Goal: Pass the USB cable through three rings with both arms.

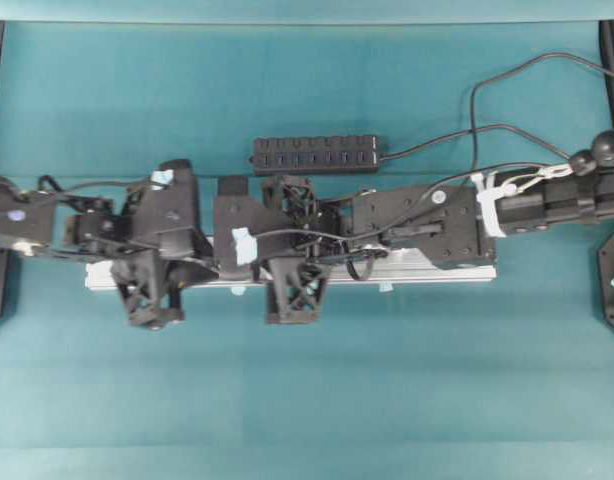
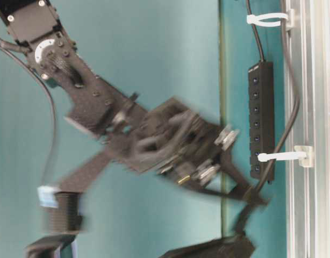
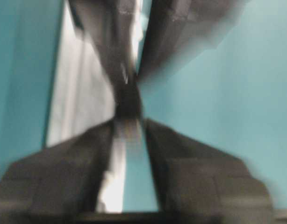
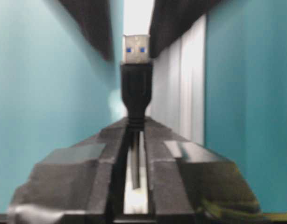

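Note:
The right wrist view shows my right gripper shut on the USB cable just behind its plug. The metal tip points straight ahead. It lies between the two dark fingers of my left gripper, which stand apart on either side of it. In the blurred left wrist view my left gripper has a gap between its jaws, with a dark shape at their tips. From overhead the two grippers meet over the rail, the left gripper facing the right gripper. Two rings stand on the rail. A black cable crosses the lower ring.
A black multi-port hub lies behind the rail, its cord running off to the right. It also shows in the table-level view as the hub beside the rail. Both arms' bulky bodies cover most of the rail from above. Teal cloth surrounds everything.

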`<control>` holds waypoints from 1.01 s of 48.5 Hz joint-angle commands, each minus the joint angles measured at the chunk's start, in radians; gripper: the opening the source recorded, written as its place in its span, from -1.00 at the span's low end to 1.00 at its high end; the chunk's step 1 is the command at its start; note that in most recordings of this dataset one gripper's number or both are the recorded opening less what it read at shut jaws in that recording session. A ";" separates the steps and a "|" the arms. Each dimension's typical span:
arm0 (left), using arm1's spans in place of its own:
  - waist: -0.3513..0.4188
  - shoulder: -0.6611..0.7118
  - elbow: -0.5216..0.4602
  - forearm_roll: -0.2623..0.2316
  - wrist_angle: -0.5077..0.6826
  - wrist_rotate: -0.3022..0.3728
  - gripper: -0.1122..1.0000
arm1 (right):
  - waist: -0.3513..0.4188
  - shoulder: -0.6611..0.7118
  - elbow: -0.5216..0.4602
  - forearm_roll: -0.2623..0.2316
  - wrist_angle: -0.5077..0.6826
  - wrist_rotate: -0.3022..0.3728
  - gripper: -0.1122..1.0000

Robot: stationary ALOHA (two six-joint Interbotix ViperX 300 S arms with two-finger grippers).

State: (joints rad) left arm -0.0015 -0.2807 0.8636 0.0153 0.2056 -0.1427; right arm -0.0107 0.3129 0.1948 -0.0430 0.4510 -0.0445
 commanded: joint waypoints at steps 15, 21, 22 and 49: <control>-0.018 -0.227 0.084 0.003 0.067 0.000 0.53 | -0.003 0.049 -0.084 0.000 0.067 -0.011 -0.93; -0.020 -0.281 0.117 0.003 0.069 -0.017 0.53 | -0.014 0.080 -0.121 0.000 0.114 -0.011 -0.93; -0.018 -0.288 0.120 0.003 0.071 -0.023 0.53 | -0.015 0.083 -0.127 0.000 0.120 -0.012 -0.93; -0.020 -0.328 0.143 0.003 0.107 -0.066 0.51 | -0.026 0.173 -0.308 0.014 0.330 -0.072 -0.93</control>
State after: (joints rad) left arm -0.0184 -0.6075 1.0170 0.0153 0.3160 -0.2102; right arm -0.0368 0.4863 -0.0782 -0.0368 0.7455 -0.0936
